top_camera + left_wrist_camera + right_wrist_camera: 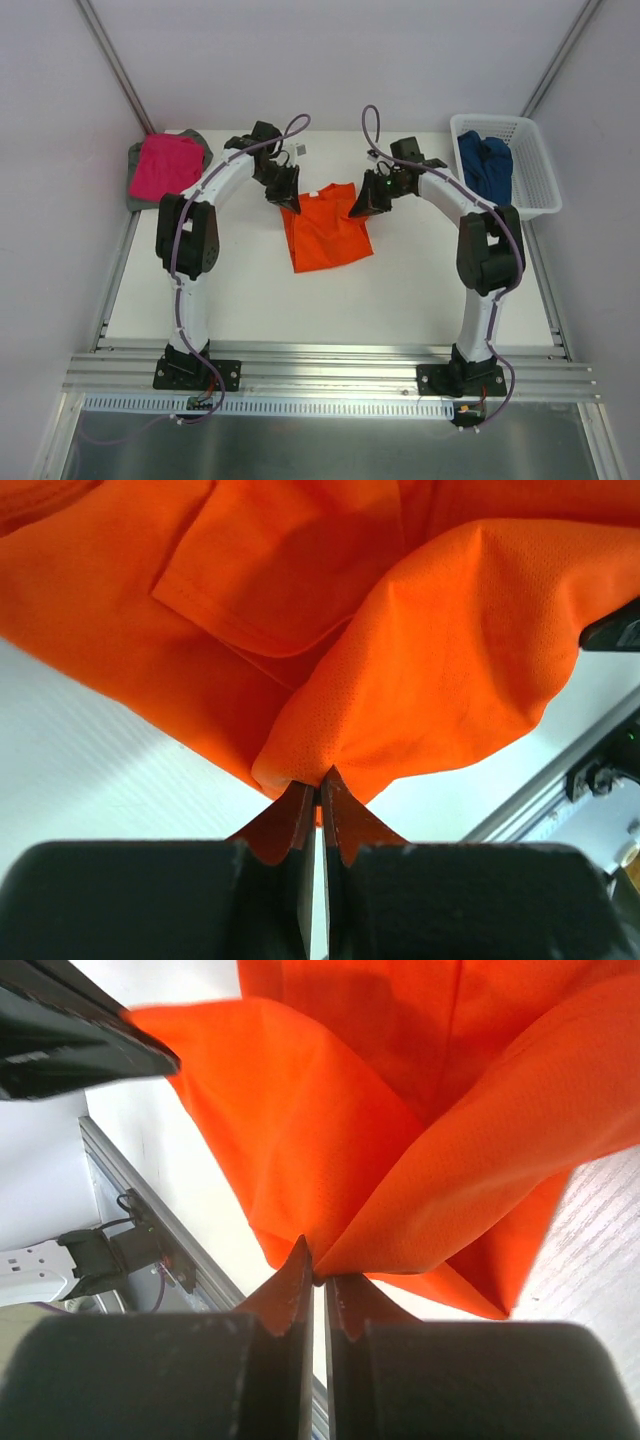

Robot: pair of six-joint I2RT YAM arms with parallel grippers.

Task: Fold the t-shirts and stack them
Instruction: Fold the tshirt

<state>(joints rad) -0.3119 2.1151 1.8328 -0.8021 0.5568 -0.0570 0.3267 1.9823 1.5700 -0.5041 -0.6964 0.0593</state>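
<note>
Between our two grippers: one orange t-shirt (pixel 326 238), held by two corners of one edge, the rest spreading away from both tips onto the table (pixel 250 300).
Left gripper (pixel 320 782): pinched shut on a fold of the cloth.
Right gripper (pixel 318 1268): likewise, on the opposite corner.
Handling, in our judgement: hold both pinches level, carry the edge evenly, and lay it down without creases.
</note>
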